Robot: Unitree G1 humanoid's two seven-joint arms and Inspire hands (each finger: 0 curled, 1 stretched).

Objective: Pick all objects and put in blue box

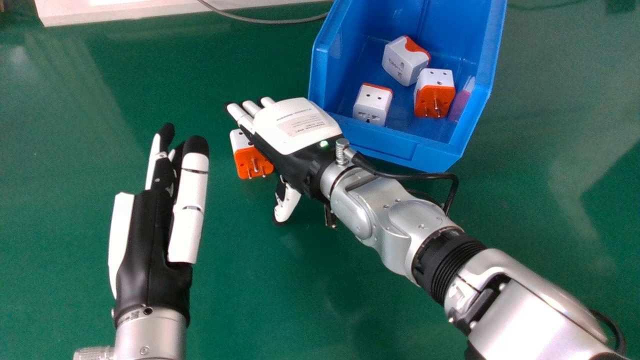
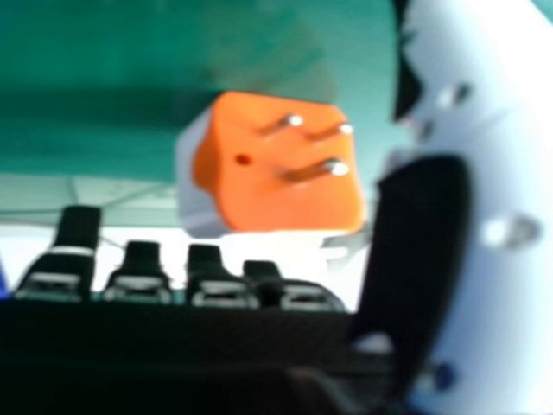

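One orange-and-white plug adapter (image 1: 254, 161) is seen on the green table (image 1: 250, 280), outside the blue box (image 1: 380, 142) and to the left of it. It is placed on the palm side of the right hand (image 1: 300, 127), between the extended fingers (image 1: 240, 116) and the thumb (image 1: 287, 202), and is partly covered by the hand in the head view. In the right hand view its orange face with three metal pins is shown, between the fingers and the thumb; whether it is touched cannot be told. The right hand is held wide, with nothing gripped: the fingers are stretched out toward the left, the thumb is set apart from them and pointed toward the robot, and the white back is turned up. The right forearm is laid diagonally across the view from the near right corner, in front of the box. The left hand (image 1: 150, 235) is held well apart at the left, with its fingers straight and pointed forward. Four plug adapters are counted in all: one on the table and three in the box, of which one (image 1: 373, 105) is seen near the front wall, one (image 1: 434, 95) to its right with pins exposed, and one (image 1: 406, 60) tilted farther back.
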